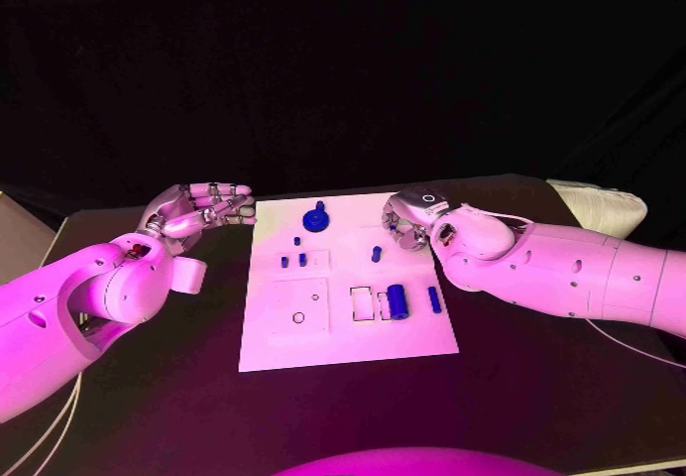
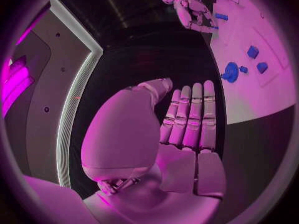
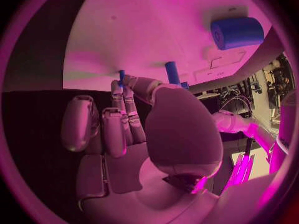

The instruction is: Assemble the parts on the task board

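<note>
The white task board (image 1: 343, 332) lies in the middle of the black table. On it are a blue knob (image 1: 317, 215), small blue pegs (image 1: 291, 262), a peg (image 1: 376, 254) and a blue cylinder (image 1: 397, 300) beside slots. My right hand (image 1: 414, 223) hovers over the board's far right corner. Its thumb and a finger meet on a small blue peg (image 3: 121, 75), with the cylinder (image 3: 236, 32) beyond. My left hand (image 1: 200, 210) hangs just off the board's far left corner, fingers (image 2: 190, 117) stretched out and holding nothing. From there the knob (image 2: 230, 72) and my right hand (image 2: 190, 7) show.
A pale bundle (image 1: 601, 208) sits at the table's far right corner. Bare black table (image 1: 143, 397) runs along both sides of the board and in front of it. A small dark ring (image 1: 297, 318) lies on the board's near left part.
</note>
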`<state>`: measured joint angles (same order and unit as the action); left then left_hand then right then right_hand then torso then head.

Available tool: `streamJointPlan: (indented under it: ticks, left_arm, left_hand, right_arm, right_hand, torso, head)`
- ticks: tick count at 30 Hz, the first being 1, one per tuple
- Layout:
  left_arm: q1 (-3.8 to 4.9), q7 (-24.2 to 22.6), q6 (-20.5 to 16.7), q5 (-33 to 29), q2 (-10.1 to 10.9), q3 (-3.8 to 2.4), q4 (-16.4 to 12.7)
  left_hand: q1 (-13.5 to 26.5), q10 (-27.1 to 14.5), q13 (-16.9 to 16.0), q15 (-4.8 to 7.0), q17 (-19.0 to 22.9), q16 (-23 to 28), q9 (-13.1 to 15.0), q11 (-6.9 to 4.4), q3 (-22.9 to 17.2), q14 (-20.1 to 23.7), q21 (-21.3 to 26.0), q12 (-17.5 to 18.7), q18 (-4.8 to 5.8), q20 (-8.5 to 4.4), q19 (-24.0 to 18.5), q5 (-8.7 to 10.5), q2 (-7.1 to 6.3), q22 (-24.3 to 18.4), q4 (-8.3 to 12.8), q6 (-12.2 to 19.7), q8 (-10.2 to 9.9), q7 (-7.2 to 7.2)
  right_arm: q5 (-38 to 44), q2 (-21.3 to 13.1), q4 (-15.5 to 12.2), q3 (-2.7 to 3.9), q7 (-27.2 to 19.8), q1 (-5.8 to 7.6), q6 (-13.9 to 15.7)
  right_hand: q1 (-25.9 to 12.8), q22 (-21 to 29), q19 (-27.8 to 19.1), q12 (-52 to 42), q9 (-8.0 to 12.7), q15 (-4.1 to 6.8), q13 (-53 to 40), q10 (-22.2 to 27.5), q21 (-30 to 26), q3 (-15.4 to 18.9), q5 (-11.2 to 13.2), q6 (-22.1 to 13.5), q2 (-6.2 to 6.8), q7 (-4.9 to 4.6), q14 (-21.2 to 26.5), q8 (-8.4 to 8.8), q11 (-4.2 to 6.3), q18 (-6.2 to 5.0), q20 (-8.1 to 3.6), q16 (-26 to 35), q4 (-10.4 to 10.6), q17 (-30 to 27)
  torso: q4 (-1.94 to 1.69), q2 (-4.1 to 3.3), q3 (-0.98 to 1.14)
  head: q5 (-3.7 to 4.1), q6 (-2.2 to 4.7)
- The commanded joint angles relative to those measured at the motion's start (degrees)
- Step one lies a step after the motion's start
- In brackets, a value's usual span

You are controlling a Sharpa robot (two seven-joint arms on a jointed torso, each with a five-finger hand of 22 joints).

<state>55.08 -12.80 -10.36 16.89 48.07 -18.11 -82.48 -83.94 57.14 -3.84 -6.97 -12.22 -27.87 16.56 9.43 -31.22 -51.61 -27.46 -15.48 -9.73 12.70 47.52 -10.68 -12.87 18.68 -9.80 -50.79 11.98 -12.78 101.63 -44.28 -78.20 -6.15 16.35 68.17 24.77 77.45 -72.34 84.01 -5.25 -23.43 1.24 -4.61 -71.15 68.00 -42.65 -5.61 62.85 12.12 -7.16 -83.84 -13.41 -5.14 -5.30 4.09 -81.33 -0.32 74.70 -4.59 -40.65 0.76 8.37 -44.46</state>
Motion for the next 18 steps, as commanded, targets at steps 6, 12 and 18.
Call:
streamJointPlan:
  ticks: [6, 12, 18]
  left_arm:
    - [-0.13, -0.24, -0.07, 0.15, 0.07, -0.05, 0.09]
    - [-0.22, -0.24, -0.16, 0.13, 0.12, -0.05, 0.21]
    - [-0.41, -0.31, -0.30, 0.08, 0.03, -0.05, 0.25]
  left_hand:
    - [-0.02, -0.22, -0.02, -0.24, -0.13, 0.31, -0.07, 0.34, 0.39, -0.22, 0.55, 0.38, -0.59, 0.03, 0.43, 0.10, 0.04, -0.17, 0.02, 0.16, -0.12, -0.29]
    - [-0.02, -0.22, -0.02, -0.24, -0.13, 0.31, -0.07, 0.34, 0.39, -0.22, 0.55, 0.38, -0.59, 0.03, 0.43, 0.10, 0.04, -0.17, 0.02, 0.16, -0.12, -0.29]
    - [-0.02, -0.22, -0.02, -0.24, -0.13, 0.31, -0.07, 0.34, 0.39, -0.22, 0.55, 0.38, -0.59, 0.03, 0.43, 0.10, 0.04, -0.17, 0.02, 0.16, -0.12, -0.29]
  right_arm:
    - [1.00, -1.55, -2.75, 0.56, -0.01, 0.51, 2.23]
    - [0.50, -2.96, -5.66, 0.88, -0.06, 1.13, 2.62]
    - [0.09, -4.41, -10.87, 1.10, -0.35, 1.70, 3.77]
  right_hand:
    - [0.91, -0.32, 0.92, 0.15, -0.16, 0.38, -1.06, -2.60, 0.46, -0.43, 0.62, 0.27, -1.38, 0.00, -3.16, -0.35, 1.99, 0.69, -0.28, -0.24, -0.03, 0.07]
    - [0.91, -0.32, 0.92, 0.16, -0.17, 0.38, -1.06, -2.61, 0.45, -0.43, 0.66, 0.28, -1.37, 0.01, -3.14, -0.35, 1.99, 0.69, -0.28, -0.20, -0.03, 0.01]
    - [0.91, -0.39, 0.93, 0.17, -0.18, 0.38, -1.07, -2.61, 0.53, -0.44, 0.70, 0.29, -1.36, 0.01, -3.16, -0.36, 1.99, 0.70, -0.28, -0.25, -0.05, 0.09]
  torso:
    - [0.02, 0.04, -0.04]
    - [0.01, 0.02, -0.04]
    - [0.12, 0.13, -0.10]
  head:
    - [-0.02, 0.12]
    - [-0.09, 0.22]
    - [-0.62, 0.49]
